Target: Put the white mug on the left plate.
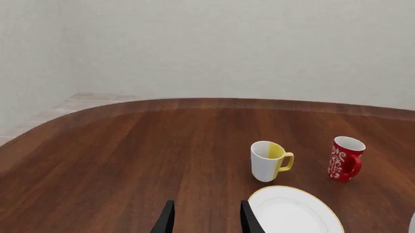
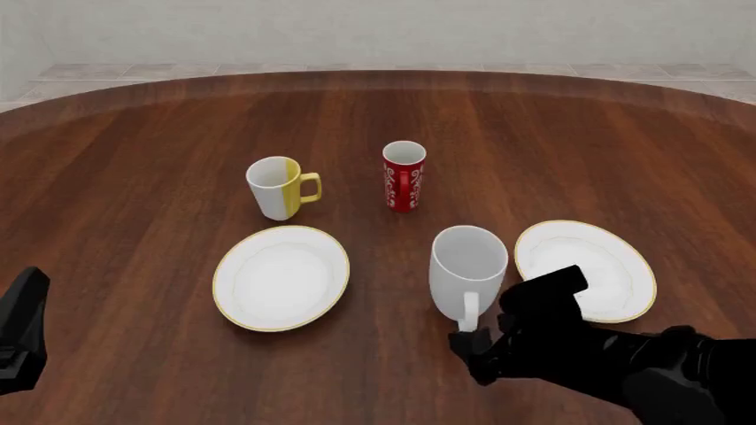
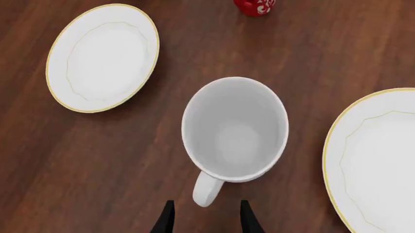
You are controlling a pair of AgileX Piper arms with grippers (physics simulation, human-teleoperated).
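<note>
Your right gripper (image 2: 473,341) stood at the near edge with its fingers apart, straddling the handle of the white mug (image 2: 468,270), not clamped. The mug stood upright on the table (image 2: 142,133) between both plates, the left plate (image 2: 281,277) at its 9 o'clock. Your left gripper (image 1: 206,221), fingers apart and holding nothing, hovered beside that plate; the yellow-handled mug (image 2: 279,187) and red mug (image 2: 403,176) stood farther off toward 12 o'clock.

right gripper (image 2: 476,341) low over table, fingers parted; left gripper (image 1: 206,221) parked at left edge, fingers apart.
</note>
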